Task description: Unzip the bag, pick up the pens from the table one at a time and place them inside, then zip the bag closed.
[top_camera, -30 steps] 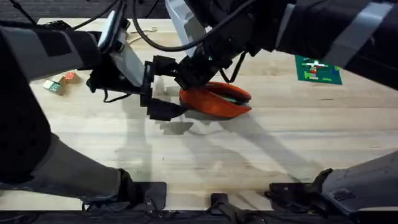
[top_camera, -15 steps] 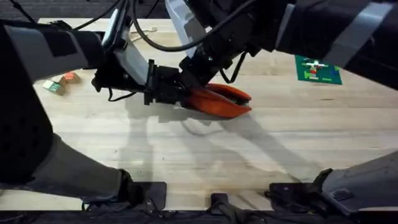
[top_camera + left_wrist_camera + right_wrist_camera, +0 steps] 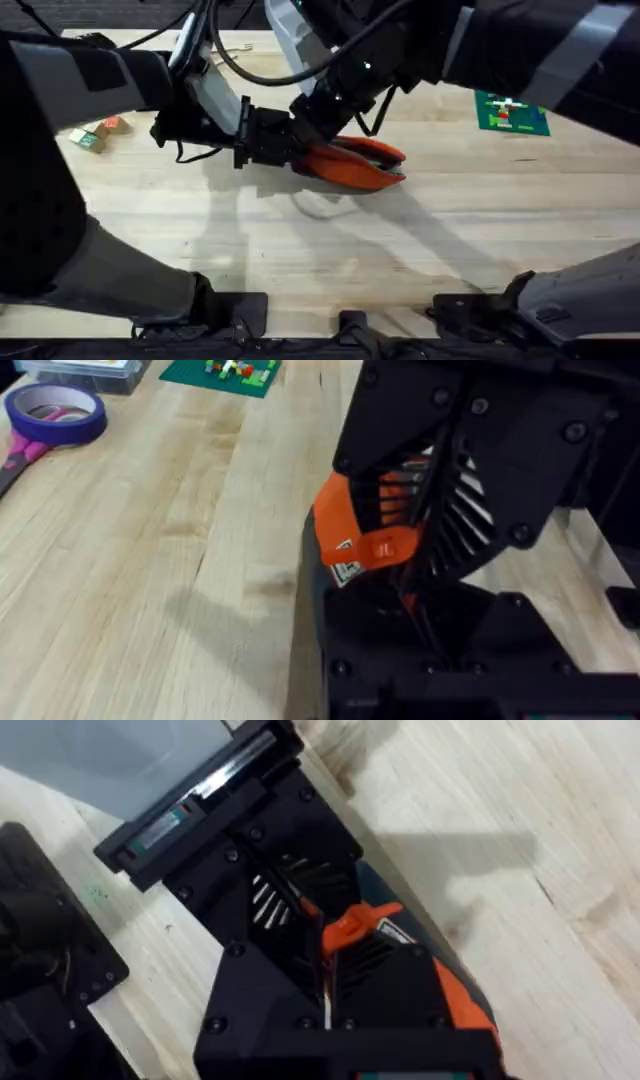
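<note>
Hard to make out: the near end of the bag [image 3: 352,165], buried under the two tools where they meet. Left tool [image 3: 285,147] pressed in from the side of the bag toward the small blocks [image 3: 98,133], black fingers [image 3: 400,620] closed around the orange fabric end, a small white label just beside the grip. Right tool [image 3: 318,125] coming down from above onto the same end, its fingers [image 3: 330,990] clamped on a small orange tab at the bag's tip; cannot tell whether that tab is the zipper pull. Both tools touching or nearly touching each other there.

Mouth of the bag gaping along its top away from the tools, a sliver of green inside; too little visible to say what it is.

Bag held up above the light plank worktop [image 3: 420,250], roughly at its middle. Beyond the bag, toward the far right, a green plate with small bricks [image 3: 511,112]. In the left wrist view, a roll of purple tape [image 3: 56,413] well apart from the bag.
</note>
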